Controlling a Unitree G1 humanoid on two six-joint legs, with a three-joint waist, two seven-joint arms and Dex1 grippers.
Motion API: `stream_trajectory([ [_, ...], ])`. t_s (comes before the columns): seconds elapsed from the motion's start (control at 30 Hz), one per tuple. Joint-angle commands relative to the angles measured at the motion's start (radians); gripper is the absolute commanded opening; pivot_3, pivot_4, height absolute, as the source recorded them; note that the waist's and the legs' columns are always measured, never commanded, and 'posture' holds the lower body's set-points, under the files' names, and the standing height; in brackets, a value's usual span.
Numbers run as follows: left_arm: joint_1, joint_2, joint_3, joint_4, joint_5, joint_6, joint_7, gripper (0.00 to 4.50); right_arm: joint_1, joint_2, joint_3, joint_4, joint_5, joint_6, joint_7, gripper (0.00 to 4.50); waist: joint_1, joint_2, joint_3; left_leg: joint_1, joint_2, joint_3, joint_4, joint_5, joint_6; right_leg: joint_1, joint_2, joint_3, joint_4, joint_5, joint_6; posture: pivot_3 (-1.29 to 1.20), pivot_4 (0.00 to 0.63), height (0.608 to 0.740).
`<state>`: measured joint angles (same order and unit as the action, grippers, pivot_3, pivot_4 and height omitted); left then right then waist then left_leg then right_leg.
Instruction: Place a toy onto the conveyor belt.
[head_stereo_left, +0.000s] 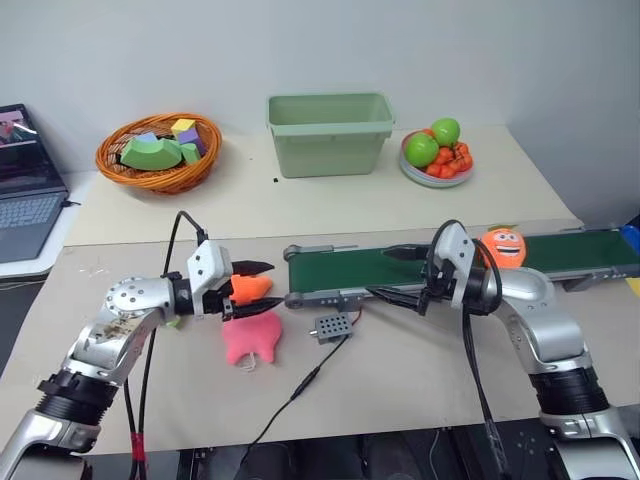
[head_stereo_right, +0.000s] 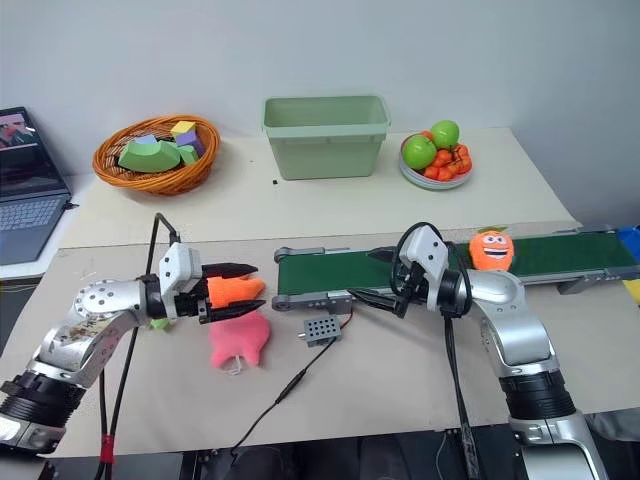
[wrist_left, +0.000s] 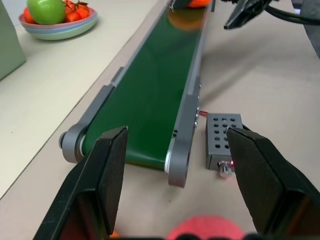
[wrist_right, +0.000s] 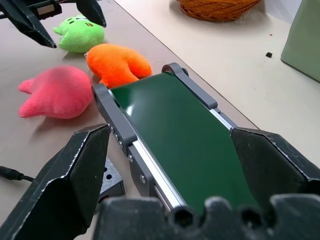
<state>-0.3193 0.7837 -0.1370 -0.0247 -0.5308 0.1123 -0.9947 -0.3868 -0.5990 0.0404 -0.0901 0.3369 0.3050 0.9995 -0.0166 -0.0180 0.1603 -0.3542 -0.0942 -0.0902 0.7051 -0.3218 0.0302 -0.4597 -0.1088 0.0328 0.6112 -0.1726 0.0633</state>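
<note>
**Belt station: toy on belt, both claws empty**

- Toy (head_stereo_left: 504, 246): orange, faced, green tuft. Sits upright on the belt (head_stereo_left: 400, 265) towards its right end, just behind the right arm. By the look of it the placing is done.
- Belt: dark green, grey frame, running left to right across the middle of the surface (head_stereo_left: 420, 360). Its left roller end lies near the loose plushes.
- Right claw (head_stereo_left: 400, 272): fingers apart, nothing between them, hovering over the belt's middle stretch and pointing towards its left end. Well clear of the toy.
- Left claw (head_stereo_left: 250, 289): fingers apart, nothing held, hovering off the belt's left end and aimed along the belt.
- Orange plush (wrist_right: 117, 64) (faceless, lobed; not the task's item): on the surface just beside the belt's left roller.
- Pink plush (head_stereo_left: 250, 340): on the surface, nearer the front edge, below the left claw.
- Green plush (wrist_right: 80, 35): beside the orange plush, further from the belt.
- Grey box (head_stereo_left: 333, 325) with cable: by the belt's front rail.

Handling note: the remaining step is probably withdrawal. Keep both claws spread and lift them away from the belt before swinging sideways, so the right arm's cable does not brush the toy and the left claw does not nudge a stray plush onto the roller.
</note>
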Motion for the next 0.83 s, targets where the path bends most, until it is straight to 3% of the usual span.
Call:
stream_trajectory([
  [0.03,-0.011,-0.019,0.05,-0.032,0.009,0.023,0.005,3.33,-0.011,-0.01,-0.023,-0.032,0.018,-0.008,0.002,4.5,0.0,0.0,0.0,0.0,0.0,0.0,0.0,0.0,0.0,0.0,0.0,0.0,0.0,0.0,0.0,0.0,0.15,0.74],
  [0.37,-0.016,-0.088,0.08,-0.071,0.016,0.119,0.014,3.33,-0.022,-0.012,-0.021,-0.023,0.015,-0.009,0.007,4.5,0.0,0.0,0.0,0.0,0.0,0.0,0.0,0.0,0.0,0.0,0.0,0.0,0.0,0.0,0.0,0.0,0.15,0.74],
  [0.83,-0.002,-0.104,0.078,-0.099,0.04,0.148,-0.011,3.33,-0.02,-0.008,-0.022,-0.026,0.019,-0.01,0.008,4.5,0.001,0.0,0.0,0.0,0.0,0.0,0.0,0.0,0.0,0.0,0.0,0.0,0.0,0.0,0.0,0.0,0.15,0.74],
])
